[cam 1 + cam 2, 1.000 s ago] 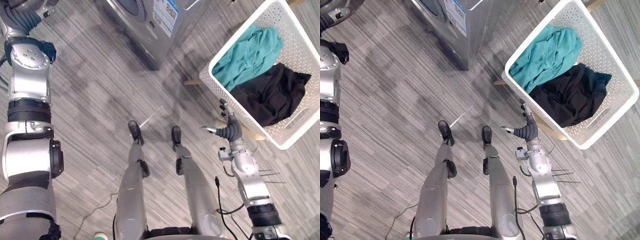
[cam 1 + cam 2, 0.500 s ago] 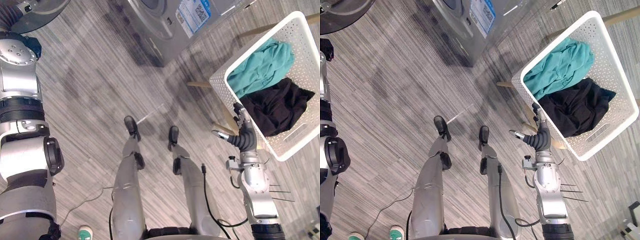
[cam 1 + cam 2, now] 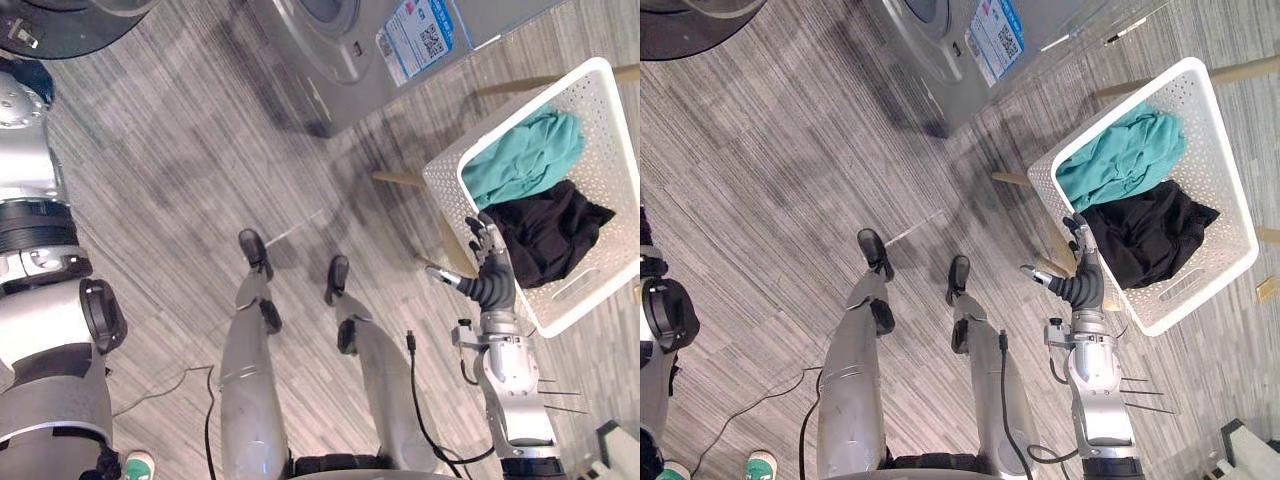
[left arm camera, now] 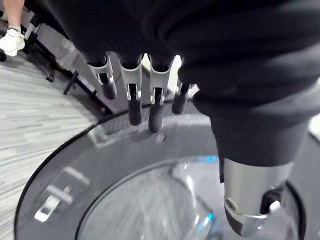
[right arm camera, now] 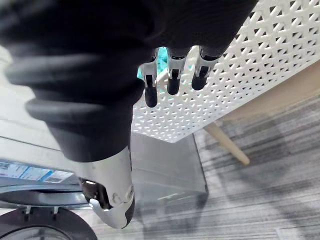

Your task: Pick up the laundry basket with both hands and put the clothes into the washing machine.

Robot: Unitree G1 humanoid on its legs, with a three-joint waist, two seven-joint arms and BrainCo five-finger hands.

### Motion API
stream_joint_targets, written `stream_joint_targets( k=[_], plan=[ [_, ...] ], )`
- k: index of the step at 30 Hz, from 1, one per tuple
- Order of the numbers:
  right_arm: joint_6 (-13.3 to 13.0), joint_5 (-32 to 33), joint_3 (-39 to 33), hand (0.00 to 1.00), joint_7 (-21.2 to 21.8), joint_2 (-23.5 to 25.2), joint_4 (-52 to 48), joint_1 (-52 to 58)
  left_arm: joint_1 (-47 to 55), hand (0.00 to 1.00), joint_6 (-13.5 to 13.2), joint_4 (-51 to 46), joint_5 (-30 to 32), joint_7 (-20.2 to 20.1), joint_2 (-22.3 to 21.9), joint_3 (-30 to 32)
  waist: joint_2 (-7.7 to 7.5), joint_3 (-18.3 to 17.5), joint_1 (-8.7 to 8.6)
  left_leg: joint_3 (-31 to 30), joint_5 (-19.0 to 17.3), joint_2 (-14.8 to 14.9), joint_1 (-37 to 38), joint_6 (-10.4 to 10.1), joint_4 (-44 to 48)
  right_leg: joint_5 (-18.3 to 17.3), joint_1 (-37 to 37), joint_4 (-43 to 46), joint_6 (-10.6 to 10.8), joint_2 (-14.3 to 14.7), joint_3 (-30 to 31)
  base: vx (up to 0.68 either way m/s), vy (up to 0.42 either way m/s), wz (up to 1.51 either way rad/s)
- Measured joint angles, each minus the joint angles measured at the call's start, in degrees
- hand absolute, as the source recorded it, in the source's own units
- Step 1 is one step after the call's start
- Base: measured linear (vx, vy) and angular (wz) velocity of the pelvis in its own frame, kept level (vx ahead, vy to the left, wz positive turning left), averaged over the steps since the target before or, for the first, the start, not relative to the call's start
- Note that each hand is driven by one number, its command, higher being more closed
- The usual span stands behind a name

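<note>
Fingers [image 4: 134,97] of the left hand [image 4: 156,95] hang straight and loose and hold nothing. They hang over a round glass door [image 4: 60,165], which looks like the washer's door swung open. The washing machine [image 3: 360,55] stands at the top of the head views, near the middle. To its right, the white laundry basket [image 3: 448,212] sits on a wooden stand [image 3: 398,178] at the right side of the frame. A teal cloth [image 3: 525,160] and a black cloth [image 3: 548,228] lie inside it. The right hand [image 3: 490,262] is at the basket's near wall. Its fingers [image 5: 172,75] are straight too and hold nothing. I cannot tell if they touch the wall or are just beside it.

I think the job is at its first step, which is getting to the basket. No hand has hold of it, and all the clothes are in it. Next, the left hand needs to leave the door and go to the basket's other side. Then both hands must close on the rim and lift it level, so nothing tips out.
</note>
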Motion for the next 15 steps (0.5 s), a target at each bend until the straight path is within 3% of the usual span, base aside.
stream_joint_targets(
  k=[4,8,10,13,14,15],
  plan=[
    [-0.43,-0.01,0.03,0.00,0.01,-0.03,-0.54,0.05,4.03,0.00,0.64,-4.31,-0.68,2.43,0.08,0.73,-0.12,-0.07,-0.14,0.25,0.00,-0.14,2.08,0.01,-0.28,0.51,2.52,-1.50,-0.74,0.01,0.00,0.04,-0.021,0.00],
    [-0.21,-0.02,0.01,0.00,0.02,-0.05,-0.55,-0.04,11.27,0.00,-0.85,-6.87,-3.86,2.21,-2.02,0.72,-0.15,-0.11,-0.03,1.08,0.03,-0.33,4.74,0.01,-0.96,0.52,4.49,-1.78,-0.77,-0.22,0.22,0.03,-0.026,-0.04],
    [0.15,-0.01,-0.02,0.00,0.03,0.01,-0.54,-0.10,16.95,0.00,-1.94,-9.71,-6.09,1.69,-5.82,1.24,-0.13,-0.12,-0.03,1.68,0.01,-0.42,6.76,0.01,-1.18,0.51,6.05,-1.75,-0.78,-0.37,0.58,0.03,-0.028,-0.06],
    [1.50,0.00,-1.14,0.00,0.11,1.34,-0.56,-0.13,30.33,0.00,-4.23,-16.06,-10.08,-0.49,-17.55,1.08,-0.15,-0.21,0.08,3.22,-0.18,-0.66,12.77,-0.24,-2.46,-0.06,10.14,-0.79,-0.62,-0.69,1.58,0.02,-0.024,-0.08],
    [1.67,0.00,-1.76,0.00,0.10,1.85,-0.54,-0.13,33.18,0.00,-4.48,-16.99,-10.76,-0.80,-19.77,0.87,-0.21,-0.35,-0.06,3.54,-0.35,-0.81,13.92,-0.44,-2.50,-0.72,10.81,-0.26,-0.69,-0.97,1.65,0.00,-0.044,-0.17],
    [2.53,0.00,-3.49,0.00,0.07,2.44,0.06,-0.10,39.82,0.00,-5.27,-18.05,-11.92,-2.28,-24.86,-0.47,-0.21,-1.34,-0.15,4.51,-0.88,-1.26,16.54,-0.89,-2.78,-2.26,12.00,1.09,-1.43,-1.52,2.06,-0.02,-0.050,-0.18]
  ],
)
